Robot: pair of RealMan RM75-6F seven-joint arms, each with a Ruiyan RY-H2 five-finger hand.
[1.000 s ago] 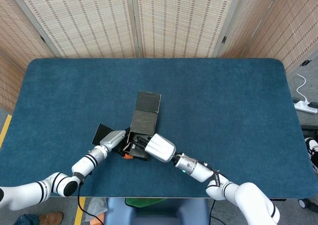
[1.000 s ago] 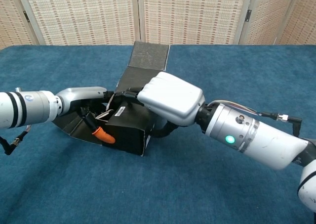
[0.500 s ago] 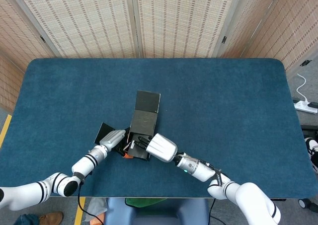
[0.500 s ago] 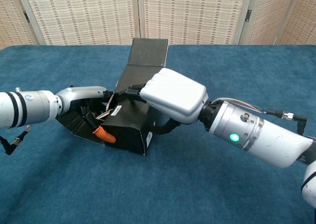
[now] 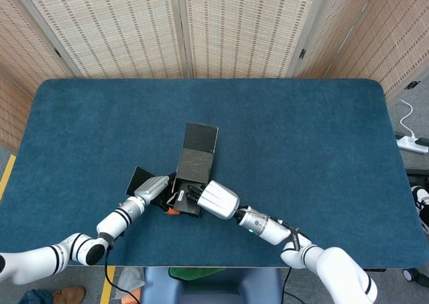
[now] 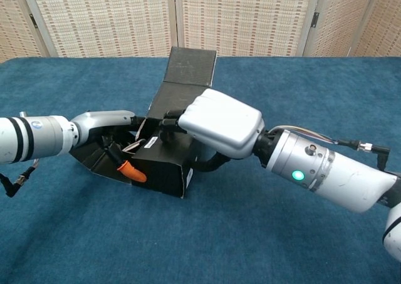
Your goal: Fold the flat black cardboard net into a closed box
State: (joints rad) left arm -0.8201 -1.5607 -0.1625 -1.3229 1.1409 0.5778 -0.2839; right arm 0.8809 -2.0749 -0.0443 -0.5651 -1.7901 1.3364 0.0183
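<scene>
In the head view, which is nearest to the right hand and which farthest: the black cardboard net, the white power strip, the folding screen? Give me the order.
Measured from the right hand:
1. Black cardboard net: the hand rests on its near part, at the table's front left.
2. Folding screen: behind the table's far edge.
3. White power strip: on the floor, far right.

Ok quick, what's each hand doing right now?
Left hand: at the cardboard net's left side, grip cannot be told.
Right hand: resting on the net, grip cannot be told.
</scene>
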